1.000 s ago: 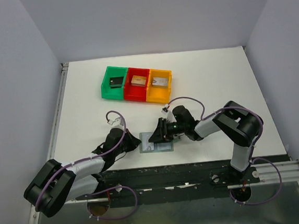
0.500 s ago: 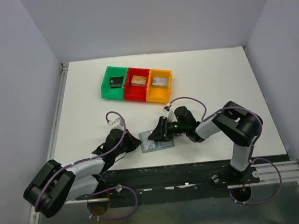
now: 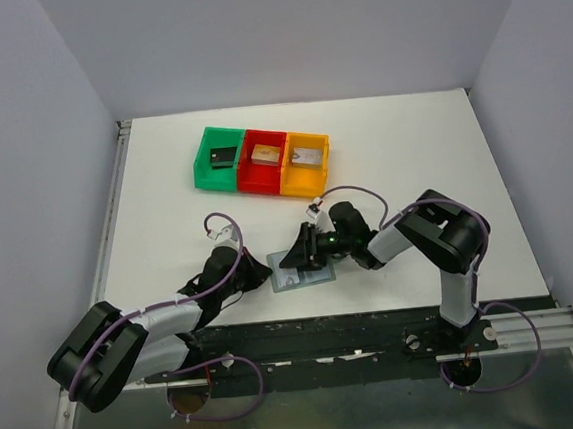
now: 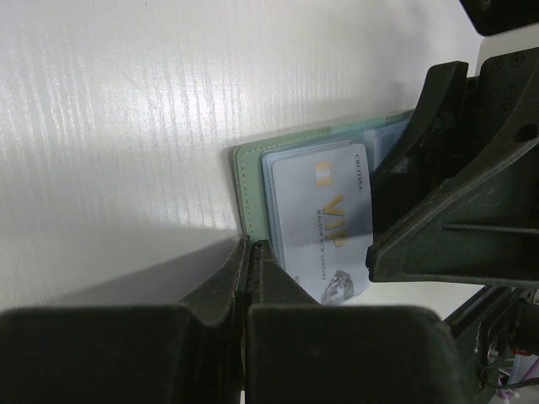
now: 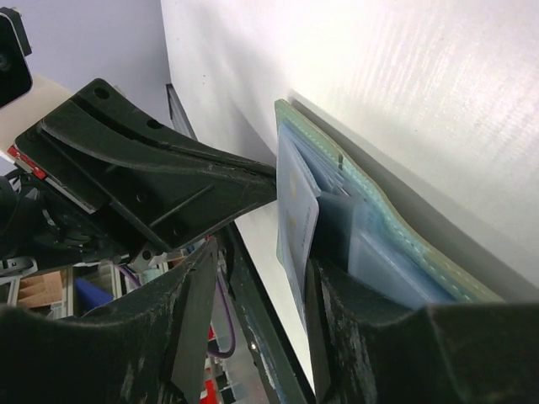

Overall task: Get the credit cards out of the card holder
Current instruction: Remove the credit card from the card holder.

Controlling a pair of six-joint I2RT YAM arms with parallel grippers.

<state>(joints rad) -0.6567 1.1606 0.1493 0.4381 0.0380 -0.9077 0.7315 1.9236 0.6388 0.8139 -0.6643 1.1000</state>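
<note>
Surface: white table (image 3: 168, 235); card holder (image 4: 253, 181) laid open at its near edge, between both grippers.
Left gripper (image 4: 250, 252): fully closed at the holder's corner; a pinch cannot be confirmed.
Right gripper (image 5: 263, 257): half spread, silver VIP card (image 4: 320, 219) straddled in its pocket, nothing clamped.
Risk: the holder may be dragged along if unrestrained.

Robotics lab cell: plain white walls (image 3: 281, 34), white table (image 3: 411, 143), arm bases (image 3: 458, 305) on metal rail (image 3: 527, 326).
</note>
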